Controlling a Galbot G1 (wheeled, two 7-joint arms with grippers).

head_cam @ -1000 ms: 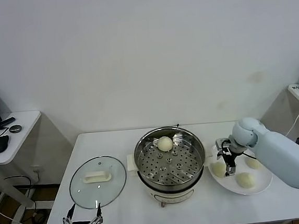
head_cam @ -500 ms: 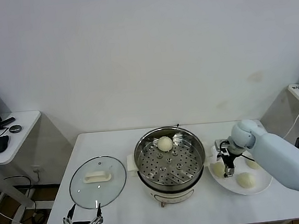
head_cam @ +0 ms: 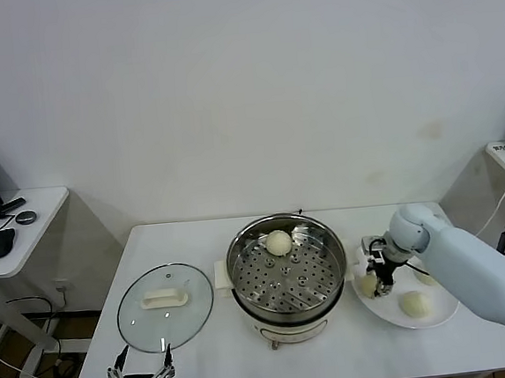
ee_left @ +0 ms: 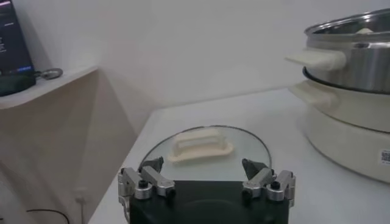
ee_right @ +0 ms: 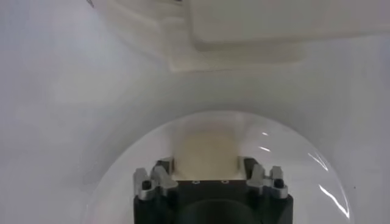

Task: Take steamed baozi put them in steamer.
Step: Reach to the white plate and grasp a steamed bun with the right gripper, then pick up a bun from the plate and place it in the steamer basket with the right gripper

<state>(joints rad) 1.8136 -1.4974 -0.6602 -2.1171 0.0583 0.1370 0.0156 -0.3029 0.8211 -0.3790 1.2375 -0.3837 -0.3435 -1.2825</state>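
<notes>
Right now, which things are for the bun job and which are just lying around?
For the job:
- bun in the steamer
- three buns on the plate
- steamer
- plate
- right gripper, fingers around a plate bun

Just lying around:
- glass lid
- mouse on the side table
- left gripper, waiting near the lid

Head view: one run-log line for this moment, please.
right hand: closing around baozi on plate | steamer: one bun inside | left hand: open, idle beside glass lid
</notes>
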